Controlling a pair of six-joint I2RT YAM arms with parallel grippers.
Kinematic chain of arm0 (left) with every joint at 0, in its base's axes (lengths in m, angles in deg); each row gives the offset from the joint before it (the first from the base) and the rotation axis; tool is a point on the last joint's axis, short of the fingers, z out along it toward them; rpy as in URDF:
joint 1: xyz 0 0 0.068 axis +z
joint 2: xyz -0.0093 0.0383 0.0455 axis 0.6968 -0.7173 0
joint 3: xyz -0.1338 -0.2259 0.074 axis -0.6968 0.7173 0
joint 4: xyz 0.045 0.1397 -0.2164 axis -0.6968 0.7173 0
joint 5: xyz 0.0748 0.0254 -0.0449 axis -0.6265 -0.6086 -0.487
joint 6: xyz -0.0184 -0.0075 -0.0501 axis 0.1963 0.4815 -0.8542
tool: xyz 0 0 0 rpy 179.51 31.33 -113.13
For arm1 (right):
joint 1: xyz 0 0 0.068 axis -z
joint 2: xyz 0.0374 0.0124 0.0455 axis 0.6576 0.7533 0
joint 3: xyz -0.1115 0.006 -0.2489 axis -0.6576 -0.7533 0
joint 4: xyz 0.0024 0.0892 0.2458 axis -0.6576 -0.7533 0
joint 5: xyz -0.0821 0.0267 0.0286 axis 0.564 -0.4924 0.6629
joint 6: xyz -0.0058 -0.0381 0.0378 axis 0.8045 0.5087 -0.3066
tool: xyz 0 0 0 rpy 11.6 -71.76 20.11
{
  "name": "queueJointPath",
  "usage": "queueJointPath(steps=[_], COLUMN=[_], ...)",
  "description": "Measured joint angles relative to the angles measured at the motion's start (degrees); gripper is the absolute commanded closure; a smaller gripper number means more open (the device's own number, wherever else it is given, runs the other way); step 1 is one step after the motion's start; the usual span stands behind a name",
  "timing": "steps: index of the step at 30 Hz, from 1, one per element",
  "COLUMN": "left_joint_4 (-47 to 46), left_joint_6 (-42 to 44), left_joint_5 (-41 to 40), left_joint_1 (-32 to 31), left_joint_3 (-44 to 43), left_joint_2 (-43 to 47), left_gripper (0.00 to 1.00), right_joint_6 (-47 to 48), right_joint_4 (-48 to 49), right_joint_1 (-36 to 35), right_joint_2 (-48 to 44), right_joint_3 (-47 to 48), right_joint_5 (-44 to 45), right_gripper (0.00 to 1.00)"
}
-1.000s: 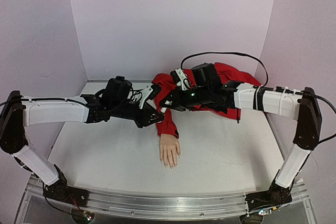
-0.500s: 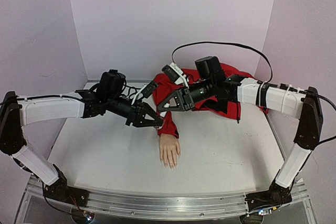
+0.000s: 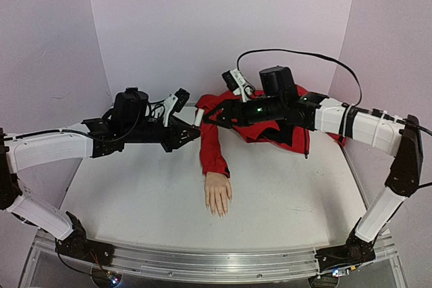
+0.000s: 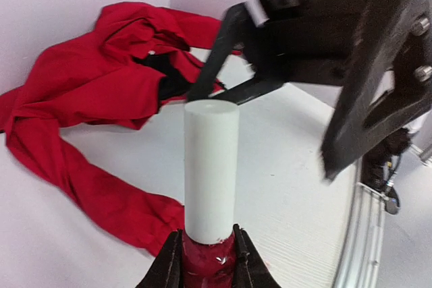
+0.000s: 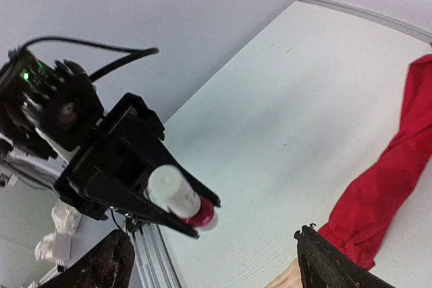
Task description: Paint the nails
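My left gripper (image 3: 192, 128) (image 4: 207, 235) is shut on the dark-red body of a small polish bottle (image 4: 210, 261), held in the air at the back. The bottle's white cap (image 4: 211, 163) (image 3: 198, 117) sticks out past the jaws. My right gripper (image 3: 210, 119) (image 5: 210, 234) is open, facing the cap from a short way off, with nothing between its fingers. In the right wrist view the bottle (image 5: 183, 198) lies between the left gripper's fingers. The mannequin hand (image 3: 218, 193) lies palm down on the table, its red sleeve (image 3: 212, 150) running back. The nails (image 3: 219, 212) are too small to tell their colour.
The red garment (image 3: 287, 116) is heaped at the back right of the white table (image 3: 135, 193). Pale walls close in the left, back and right. A metal rail (image 3: 202, 264) carrying the arm bases runs along the near edge.
The right gripper has opened and drawn back from the cap. Both grippers have risen and moved toward the back. The left one still holds the bottle with the cap on.
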Motion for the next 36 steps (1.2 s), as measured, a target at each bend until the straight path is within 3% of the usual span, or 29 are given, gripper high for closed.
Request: queueJointPath(steps=[8,14,26,29,32,36], left_joint_4=[-0.22,-0.28,-0.87,-0.85,-0.44,-0.39], left_joint_6=[0.28,0.28,0.04,0.07,0.09,0.15], left_joint_5=[-18.21,-25.31,-27.12,-26.71,-26.14,-25.55], left_joint_1=[-3.41,-7.28,-7.91,-7.91,-7.89,-7.78], left_joint_3=[-0.92,-3.89,-6.19,-6.19,-6.16,-6.08], left_joint_2=[-5.05,-6.78,-8.09,-8.09,-8.09,-7.8], left_gripper=[1.0,1.0,1.0,1.0,1.0,1.0], right_joint_6=[-10.45,-13.68,-15.74,-15.89,-15.93,-15.93], right_joint_4=[0.42,-0.15,0.02,0.22,1.31,2.1], right_joint_1=[-0.81,-2.51,-5.55,-6.23,-6.4,-6.4], right_joint_2=[-3.63,-1.9,4.59,5.35,5.46,5.46], right_joint_3=[-0.13,1.9,4.28,4.28,4.28,4.28], right_joint_5=[14.32,20.94,24.7,24.9,25.09,24.76], right_gripper=[0.3,0.34,0.6,0.76,0.78,0.67])
